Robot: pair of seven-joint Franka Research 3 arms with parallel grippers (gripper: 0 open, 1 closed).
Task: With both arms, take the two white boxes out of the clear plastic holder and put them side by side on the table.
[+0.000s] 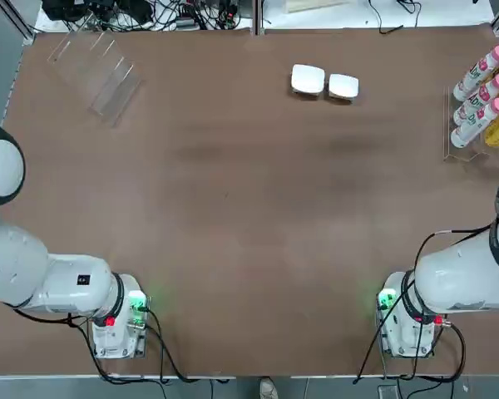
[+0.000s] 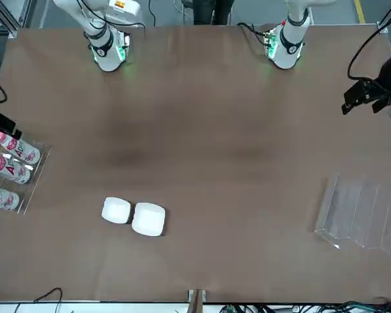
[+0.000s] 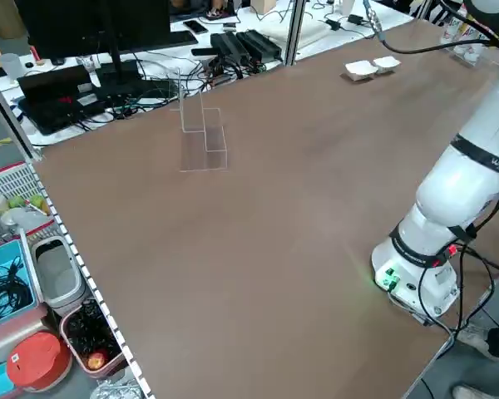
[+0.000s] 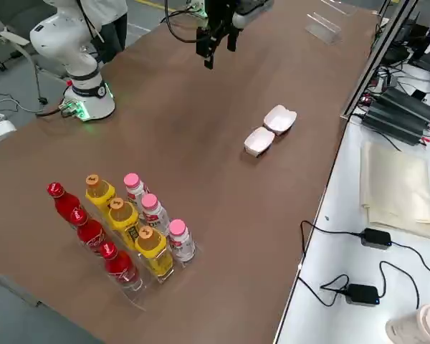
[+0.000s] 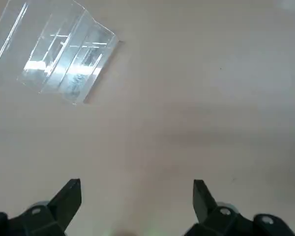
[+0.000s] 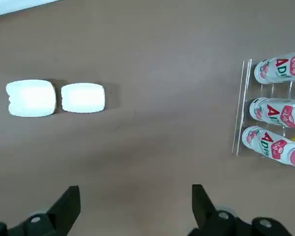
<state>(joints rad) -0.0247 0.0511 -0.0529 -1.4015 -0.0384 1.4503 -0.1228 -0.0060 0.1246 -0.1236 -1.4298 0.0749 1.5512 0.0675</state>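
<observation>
The two boxes point(image 1: 325, 82) lie flat on the table point(image 1: 249, 216), side by side and touching or nearly so; from overhead I cannot quite tell whether a sliver of gap remains between them. Taking them as my landmark: the holder point(image 1: 96, 71) stands well apart from them, off toward my left arm's side, by the table's far edge, and it looks to have nothing in its slots. On the boxes' other side, toward my right arm, a rack point(image 1: 451, 137) of bottles point(image 1: 477, 98) stands near the table's edge, closer to the boxes than the holder is.

My left claw point(image 5: 136, 196) hangs above bare table with its fingers point(image 5: 68, 196) spread wide and nothing between them; it is far from the boxes and looks down at the holder. My right claw point(image 6: 135, 201) is likewise spread fully, gripping nothing, poised above the table short of the boxes, on the side nearer my bases, with the boxes and the bottle rack both ahead of it. Neither claw touches the boxes.

Beyond the table's far edge, past the boxes, cables point(image 1: 183, 12) run along a white bench.
</observation>
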